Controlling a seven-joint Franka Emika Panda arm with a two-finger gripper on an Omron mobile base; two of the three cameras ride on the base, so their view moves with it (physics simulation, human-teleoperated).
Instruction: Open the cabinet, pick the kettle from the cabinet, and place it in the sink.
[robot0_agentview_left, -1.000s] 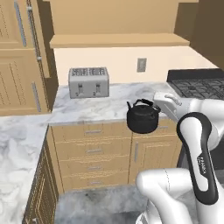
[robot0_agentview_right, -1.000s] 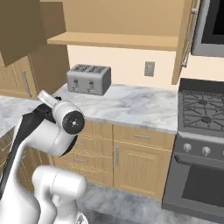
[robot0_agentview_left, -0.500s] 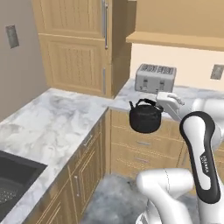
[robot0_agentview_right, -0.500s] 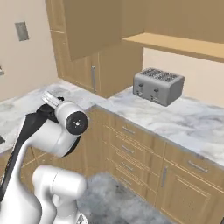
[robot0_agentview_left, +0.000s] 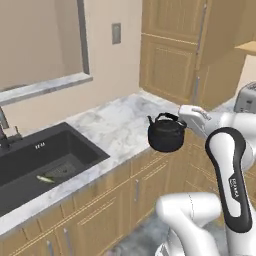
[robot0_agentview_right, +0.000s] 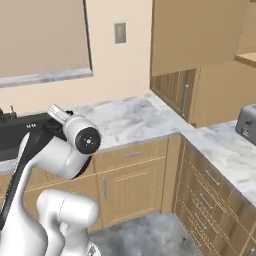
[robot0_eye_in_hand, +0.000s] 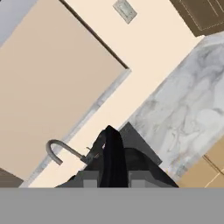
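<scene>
My gripper (robot0_agentview_left: 178, 118) is shut on the arched handle of the small black kettle (robot0_agentview_left: 166, 136), which hangs in the air just off the counter's front edge. In the hand view the kettle's handle (robot0_eye_in_hand: 113, 159) rises dark between my fingertips, with the sink's corner (robot0_eye_in_hand: 136, 144) and the curved faucet (robot0_eye_in_hand: 57, 148) beyond it. The wide black sink (robot0_agentview_left: 35, 162) lies to the kettle's left, set in the marble counter (robot0_agentview_left: 120, 125). The tan wood cabinet (robot0_agentview_left: 170, 65) with a long silver handle stands behind the kettle, and one of its doors (robot0_agentview_right: 200, 35) appears swung open.
A silver toaster (robot0_agentview_left: 247, 97) sits at the right edge, on the counter's other leg (robot0_agentview_right: 225, 150). A wall outlet (robot0_agentview_left: 116, 33) and a window sill (robot0_agentview_left: 45, 86) are above the sink. Low cabinet doors and drawers (robot0_agentview_left: 150, 180) run under the counter. My arm (robot0_agentview_right: 55, 145) covers part of the sink.
Both base views have swung left, from the toaster and stove to the sink and window, so the base has moved. The kettle stays in my grip, in the same spot before the arm.
</scene>
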